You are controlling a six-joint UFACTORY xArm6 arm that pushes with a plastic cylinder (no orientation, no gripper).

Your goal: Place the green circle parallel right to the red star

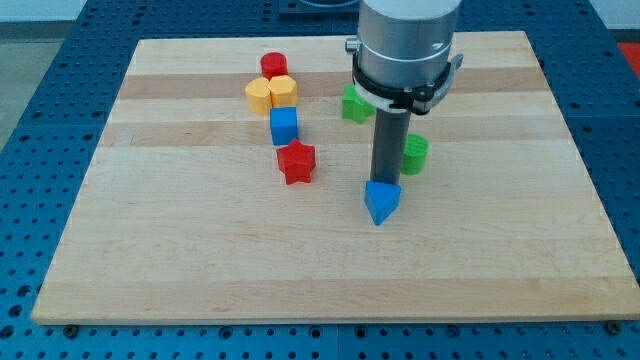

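The red star (297,161) lies on the board left of centre. The green circle (414,154) stands to its right, about level with it and well apart, partly hidden behind my rod. My tip (385,183) rests at the top edge of the blue triangle (381,202), just left of and below the green circle. I cannot tell whether the tip touches the green circle.
A blue cube (284,126) sits just above the red star. Two yellow blocks (271,93) and a red cylinder (273,66) cluster at the view's top left. A green star-like block (354,103) is partly hidden behind the arm. The wooden board (200,260) bears them all.
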